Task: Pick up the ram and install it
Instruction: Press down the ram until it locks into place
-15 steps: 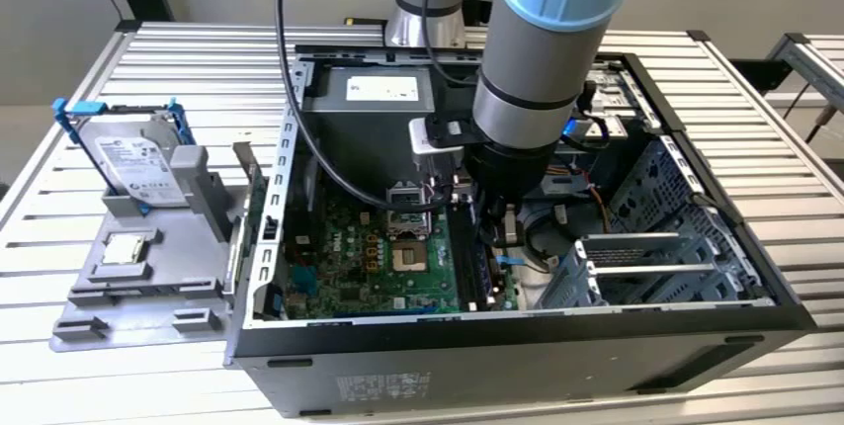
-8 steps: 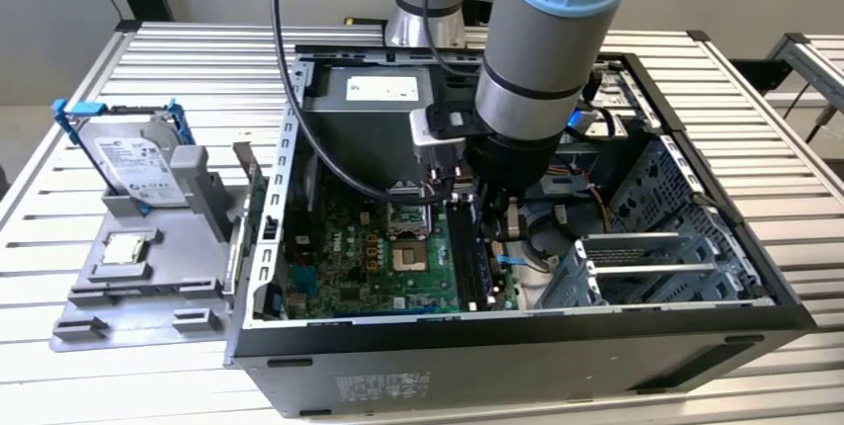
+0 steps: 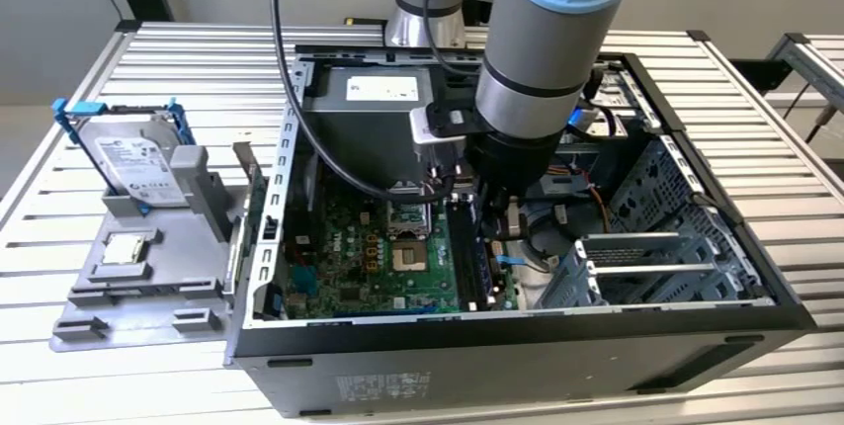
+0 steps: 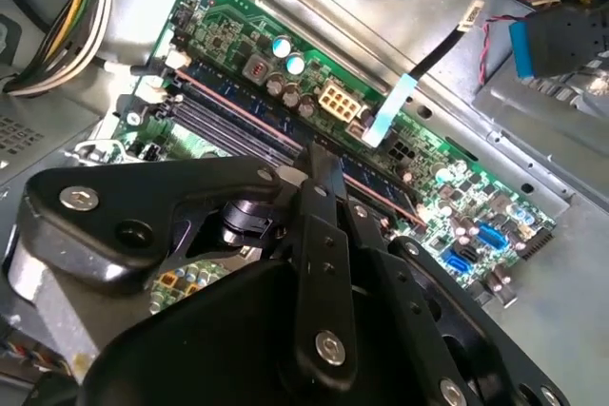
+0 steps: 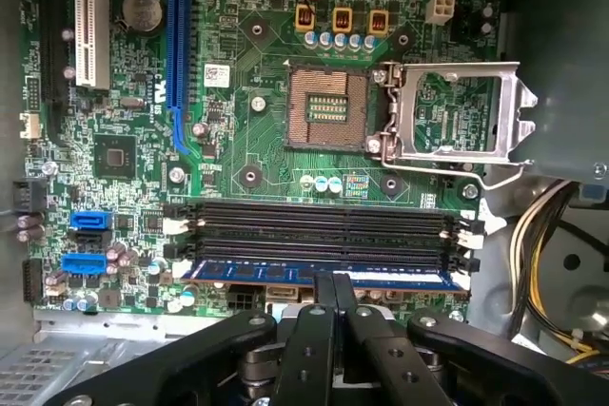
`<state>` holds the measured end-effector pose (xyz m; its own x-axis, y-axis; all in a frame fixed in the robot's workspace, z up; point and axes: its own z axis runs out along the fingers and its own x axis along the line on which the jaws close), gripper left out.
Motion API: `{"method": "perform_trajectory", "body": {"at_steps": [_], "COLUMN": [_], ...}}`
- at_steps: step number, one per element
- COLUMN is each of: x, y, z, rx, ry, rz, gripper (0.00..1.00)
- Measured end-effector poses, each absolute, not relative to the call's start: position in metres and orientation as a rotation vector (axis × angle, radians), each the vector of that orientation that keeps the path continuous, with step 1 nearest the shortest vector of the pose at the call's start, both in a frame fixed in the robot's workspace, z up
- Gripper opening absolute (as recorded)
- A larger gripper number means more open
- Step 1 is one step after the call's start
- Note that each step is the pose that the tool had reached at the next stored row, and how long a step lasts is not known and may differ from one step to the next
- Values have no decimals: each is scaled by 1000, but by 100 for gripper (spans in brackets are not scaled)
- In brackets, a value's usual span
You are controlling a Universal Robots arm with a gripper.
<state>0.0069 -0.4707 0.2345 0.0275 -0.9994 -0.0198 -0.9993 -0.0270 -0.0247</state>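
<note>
Gripper: the gripper [image 5: 333,282] has its fingers pressed together, with the tips down on the upper edge of the ram [image 5: 238,273] near its middle. It seems clamped on nothing, since the fingers meet along the stick's length, not across it.
Ram: it stands on edge in the memory slot nearest the gripper; the other slots [image 5: 314,225] beside it are bare.
Why so: closed tips make a narrow pusher, which suits pressing the stick home.
Case: the computer case [image 3: 528,331] lies open on the surface [image 3: 79,89] and holds the motherboard [image 5: 238,159], whose processor socket [image 5: 328,106] is empty.
Tray: a grey tray [image 3: 145,297] on the exterior view's left carries an upright hard drive [image 3: 132,163].
</note>
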Motion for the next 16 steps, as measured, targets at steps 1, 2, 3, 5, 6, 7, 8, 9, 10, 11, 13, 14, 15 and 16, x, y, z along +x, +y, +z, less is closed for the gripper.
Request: {"method": "perform_trajectory", "body": {"at_steps": [1,2,3,5,6,7,8,9,10,11,13,14,15,16], "x": [7,7,7,7,7,7,7,7,7,7,7,7,7,7], "y": [-471,-471,-471,-471,-471,-471,-471,-471,-471,-471,-471,-471,-471,-471], "z": [235,235,235,236,236,236,236,236,237,237,237,237,238,238], "rx": [-2229,-2229,-2229,-2229,-2229,-2229,-2229,-2229,-2229,-2229,-2229,-2229,-2229,-2229], "ry": [2169,2169,2169,2169,2169,2169,2169,2169,2169,2169,2169,2169,2169,2169], "rz": [-5,-5,-5,-5,-5,-5,-5,-5,-5,-5,-5,-5,-5,-5], "gripper": [0,0,0,0,0,0,0,0,0,0,0,0,0,0]}}
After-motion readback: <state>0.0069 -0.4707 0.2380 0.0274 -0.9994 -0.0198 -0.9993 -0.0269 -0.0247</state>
